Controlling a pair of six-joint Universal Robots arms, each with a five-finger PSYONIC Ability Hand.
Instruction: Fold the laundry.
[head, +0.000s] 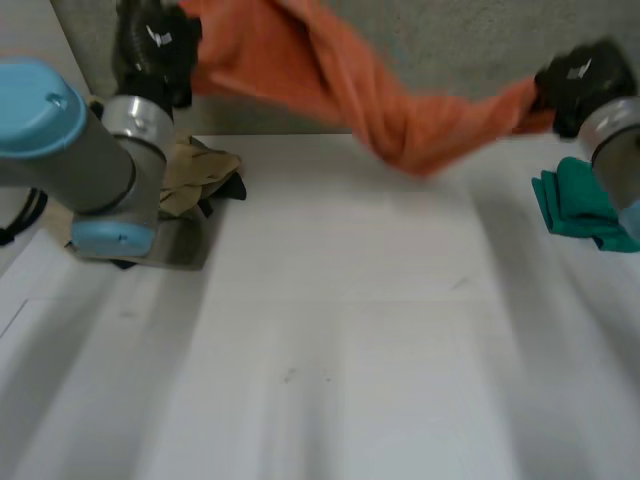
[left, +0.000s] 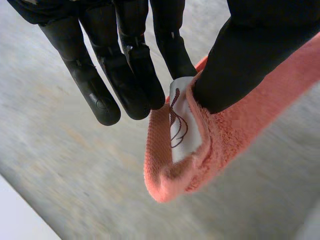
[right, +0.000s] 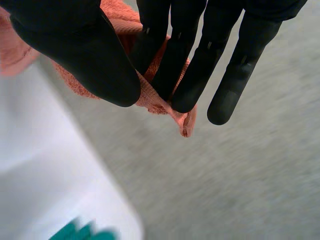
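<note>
Two hands hold one orange towel (head: 340, 75) clear of the table (head: 350, 350). No fold has been made in it yet.

Head view:
- The left hand (head: 155, 45) and the right hand (head: 580, 85) each grip one end of the towel above the table's far edge.
- The cloth sags and twists between them, and its lowest part hangs over that far edge. It is not spread out.
- A teal cloth (head: 575, 205) lies folded on the table's right side. Judged: one item finished.
- A heap of tan and dark garments lies crumpled at the table's far left corner. Judged: more than one item waiting.

Left wrist view:
- The left hand pinches a towel corner between thumb and fingers.
- A white label (left: 181, 122) sewn to the hem shows just below the pinch.
- This corner hangs beyond the table.

Right wrist view:
- The right hand pinches another towel corner between thumb and fingers.
- The tip of the corner pokes out past the fingertips, just off the table's edge.

Remaining work, as a judgement:
- Take out the twist and lay the towel flat on the table.
- Fold it and set it aside.
- Repeat for the garments in the heap.

The task appears to be early to midway.
</note>
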